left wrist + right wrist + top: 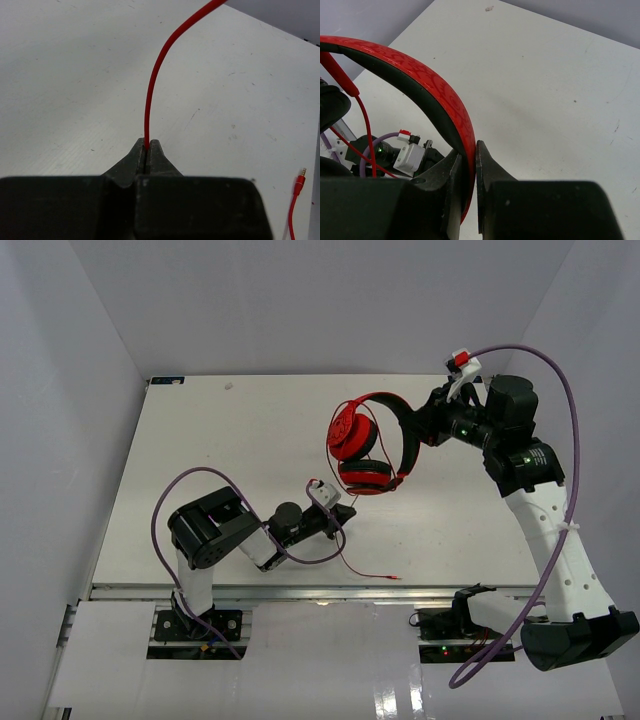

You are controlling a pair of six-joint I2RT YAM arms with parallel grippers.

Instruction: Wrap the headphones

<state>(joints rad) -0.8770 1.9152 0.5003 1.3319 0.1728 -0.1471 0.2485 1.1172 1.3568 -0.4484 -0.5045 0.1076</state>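
Observation:
The red headphones [362, 445] with black ear pads hang in the air above the middle of the table. My right gripper [422, 420] is shut on their patterned red headband [445, 100] and holds them up. The thin red audio cable [152, 85] runs from the headphones down to my left gripper [345, 512], which is shut on it low over the table. The cable's loose end lies on the table, ending in a plug [393, 577], which also shows in the left wrist view [299, 181].
The white table [220, 440] has its near edge [300, 590] just in front of the plug. Thick purple robot cables [570, 410] loop around both arms. Grey walls enclose the table on three sides.

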